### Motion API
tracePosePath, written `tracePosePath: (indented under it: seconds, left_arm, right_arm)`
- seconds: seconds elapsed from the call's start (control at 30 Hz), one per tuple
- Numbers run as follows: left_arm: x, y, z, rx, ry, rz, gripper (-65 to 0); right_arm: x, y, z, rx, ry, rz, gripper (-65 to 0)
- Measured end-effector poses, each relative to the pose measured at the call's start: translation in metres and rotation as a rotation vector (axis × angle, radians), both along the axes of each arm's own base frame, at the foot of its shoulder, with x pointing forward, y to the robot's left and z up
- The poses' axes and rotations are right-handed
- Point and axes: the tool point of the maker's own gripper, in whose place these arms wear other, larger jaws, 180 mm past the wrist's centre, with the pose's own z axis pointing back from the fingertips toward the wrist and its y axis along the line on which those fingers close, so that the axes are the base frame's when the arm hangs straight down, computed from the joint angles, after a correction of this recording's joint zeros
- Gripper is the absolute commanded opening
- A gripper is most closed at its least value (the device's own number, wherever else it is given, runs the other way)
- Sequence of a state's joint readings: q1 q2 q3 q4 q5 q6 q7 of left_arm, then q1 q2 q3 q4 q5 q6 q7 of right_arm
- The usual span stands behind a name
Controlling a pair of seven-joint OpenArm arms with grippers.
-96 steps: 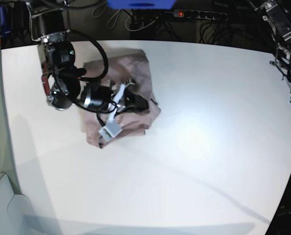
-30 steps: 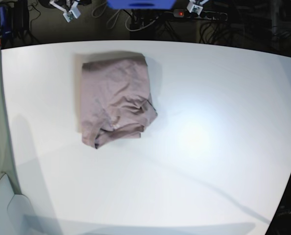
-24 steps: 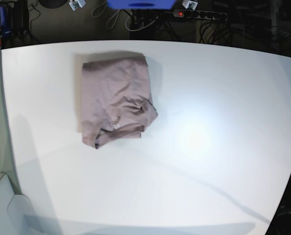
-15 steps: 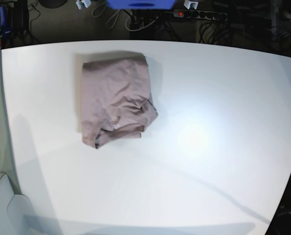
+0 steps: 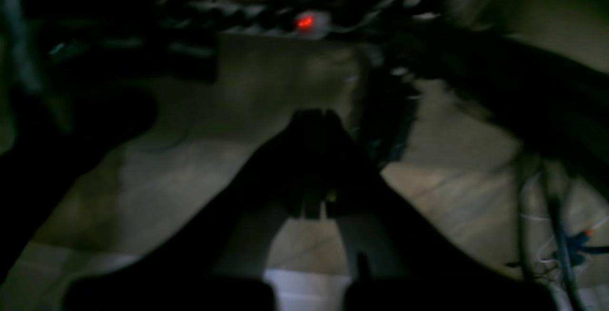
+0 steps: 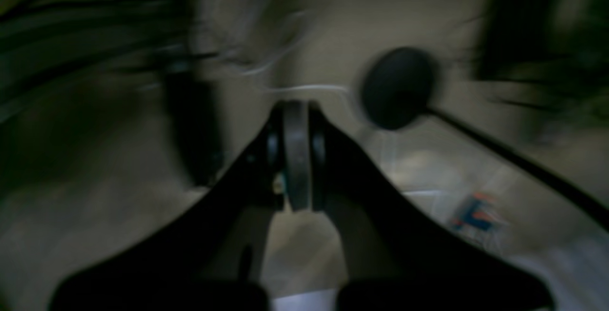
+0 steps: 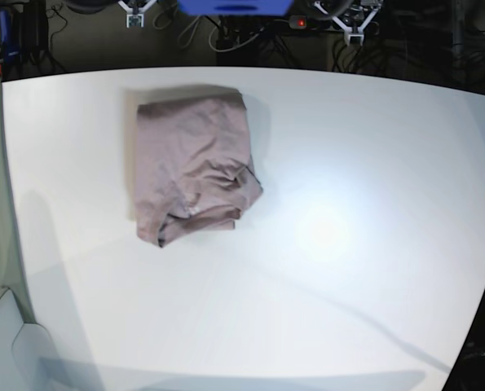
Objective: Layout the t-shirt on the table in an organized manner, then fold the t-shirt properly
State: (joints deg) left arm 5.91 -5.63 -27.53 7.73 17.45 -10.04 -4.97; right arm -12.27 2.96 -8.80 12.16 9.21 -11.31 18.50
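Left gripper (image 5: 314, 121): jaws pressed together, nothing between, hanging over dim floor beyond table edge. Right gripper (image 6: 296, 111): jaws closed, nothing held, likewise off the table. T-shirt (image 7: 195, 167): folded mauve bundle, lying on table (image 7: 348, 244), well apart from both grippers, nearer the right one.

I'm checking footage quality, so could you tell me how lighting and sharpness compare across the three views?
Base view: sharp and bright, glare patch on the table beside the t-shirt. Left wrist view: dark, blurred, left gripper in silhouette. Right wrist view: dim, motion-smeared around the right gripper.
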Motion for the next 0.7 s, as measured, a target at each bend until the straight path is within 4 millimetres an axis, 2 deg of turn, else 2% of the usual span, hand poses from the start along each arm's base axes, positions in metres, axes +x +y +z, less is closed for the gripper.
tracePosePath:
  seconds: [0.13,0.2,0.33,0.7]
  left_arm:
    - [-0.001,0.001,-0.001,0.002,0.012,-0.019,-65.0]
    - [0.0,-0.002,-0.001,0.0,0.013,-0.045,-65.0]
    - [0.008,-0.003,-0.001,-0.002,0.007,-0.05,-65.0]
    - [0.009,-0.003,-0.001,0.0,0.004,-0.053,-65.0]
  right_arm:
    - [-0.004,0.009,0.001,-0.052,0.02,-0.019,-65.0]
    - [0.001,0.015,0.002,-0.074,0.008,-0.019,-65.0]
    - [0.008,0.012,0.005,-0.112,-0.009,-0.017,-65.0]
    - [-0.01,0.011,0.005,-0.115,0.022,-0.019,-65.0]
